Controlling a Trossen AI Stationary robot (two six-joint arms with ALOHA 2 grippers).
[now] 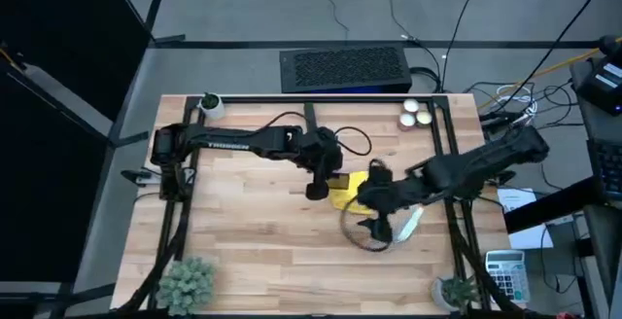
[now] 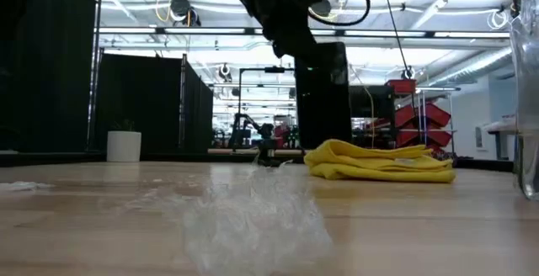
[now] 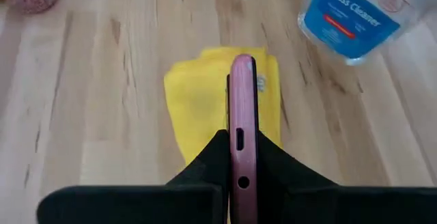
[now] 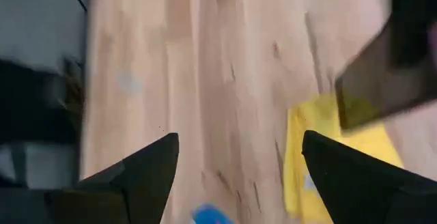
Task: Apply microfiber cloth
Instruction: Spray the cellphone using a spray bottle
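The yellow microfiber cloth (image 1: 342,193) lies crumpled on the wooden table near its middle, also seen in the low view (image 2: 379,160). My left gripper (image 1: 317,181) hangs over the cloth's left part, shut on a phone in a pink case (image 3: 243,108); the phone's dark face shows upright in the low view (image 2: 324,91). My right gripper (image 1: 375,218) hovers open just near and to the right of the cloth (image 4: 341,156), with nothing between its fingers (image 4: 239,173). My left gripper pinches the phone's two flat faces between its two fingers, near the end with the charging port (image 3: 240,141). The fingers come from above, pointing down. The phone stands on edge and upright, its other end (image 3: 243,65) down by the cloth; whether it touches the cloth, I cannot tell.
A clear glass-cleaner bottle with a blue label (image 3: 355,12) is right of the cloth (image 1: 408,224). A white pot (image 1: 209,105) and three white discs (image 1: 416,113) stand at the far edge; small plants (image 1: 185,282) at the near corners. Bare wood lies at the near left.
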